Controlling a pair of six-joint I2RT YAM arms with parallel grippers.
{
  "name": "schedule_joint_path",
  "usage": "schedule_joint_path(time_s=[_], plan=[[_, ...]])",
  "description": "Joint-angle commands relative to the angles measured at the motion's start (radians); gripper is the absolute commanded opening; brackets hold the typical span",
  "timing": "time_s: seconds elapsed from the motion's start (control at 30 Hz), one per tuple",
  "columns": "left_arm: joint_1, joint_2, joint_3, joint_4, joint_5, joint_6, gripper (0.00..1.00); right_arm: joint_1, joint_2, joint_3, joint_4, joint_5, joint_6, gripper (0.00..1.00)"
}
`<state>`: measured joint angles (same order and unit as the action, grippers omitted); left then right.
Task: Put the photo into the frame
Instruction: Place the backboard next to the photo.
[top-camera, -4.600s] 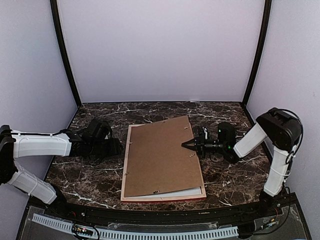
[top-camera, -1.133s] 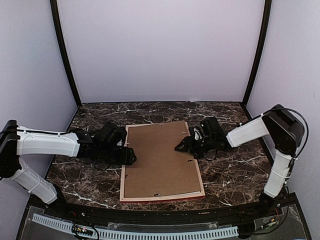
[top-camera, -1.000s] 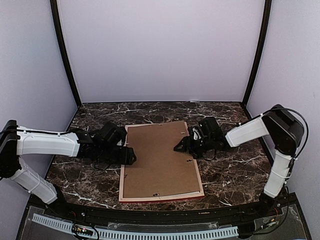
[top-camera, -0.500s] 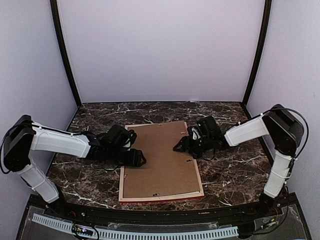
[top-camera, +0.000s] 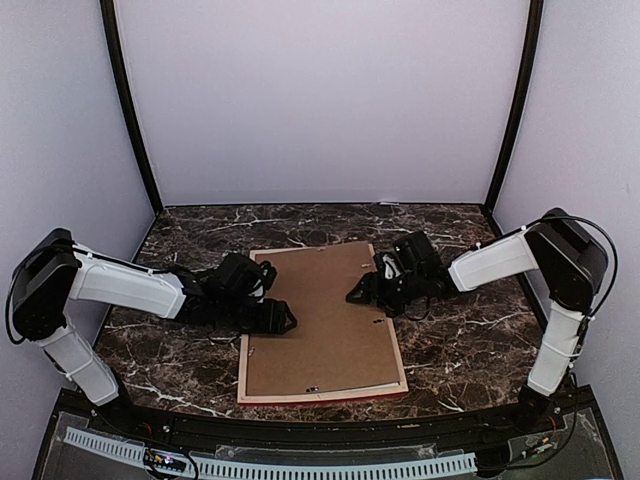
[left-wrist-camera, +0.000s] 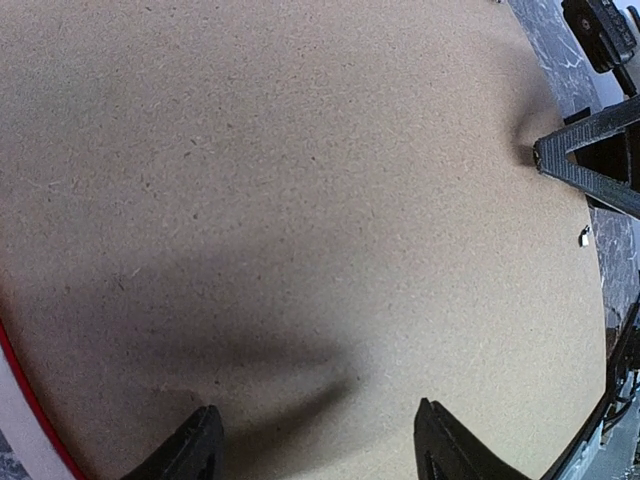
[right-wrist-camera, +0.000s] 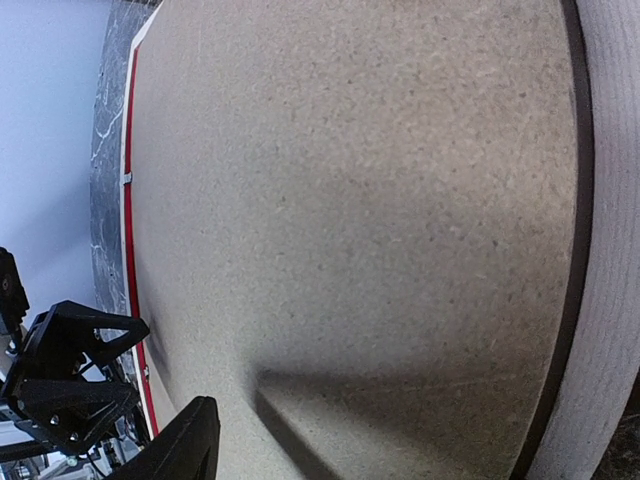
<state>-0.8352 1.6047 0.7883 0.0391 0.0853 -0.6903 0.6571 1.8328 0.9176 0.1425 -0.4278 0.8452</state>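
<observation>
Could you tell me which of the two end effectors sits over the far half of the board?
The right end effector: it is over the far right part of the brown board. The left end effector sits about midway along the left side.

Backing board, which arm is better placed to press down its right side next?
Right, probably: the right claw hangs over the right half of the backing board, while the left claw is over its left half.

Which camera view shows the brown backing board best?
Top external: almost the whole backing board shows, lying in the frame. Both wrist views are too close and show only patches of its brown surface.
</observation>
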Motion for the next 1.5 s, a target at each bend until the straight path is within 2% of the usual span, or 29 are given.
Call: schedule_joint_path(time_s=[0.0, 0.87, 1.47], plan=[[-0.003, 0.000, -0.047, -0.029, -0.016, -0.029, 0.68, 0.011, 0.010, 0.026, -0.040, 0.027, -0.028, 0.65], [-0.003, -0.018, -0.157, -0.051, -0.063, -0.109, 0.66, 0.005, -0.019, 0.116, -0.240, 0.112, -0.119, 0.66], [-0.003, -0.040, -0.191, -0.054, -0.074, -0.127, 0.65, -0.042, -0.081, 0.138, -0.341, 0.172, -0.184, 0.67]])
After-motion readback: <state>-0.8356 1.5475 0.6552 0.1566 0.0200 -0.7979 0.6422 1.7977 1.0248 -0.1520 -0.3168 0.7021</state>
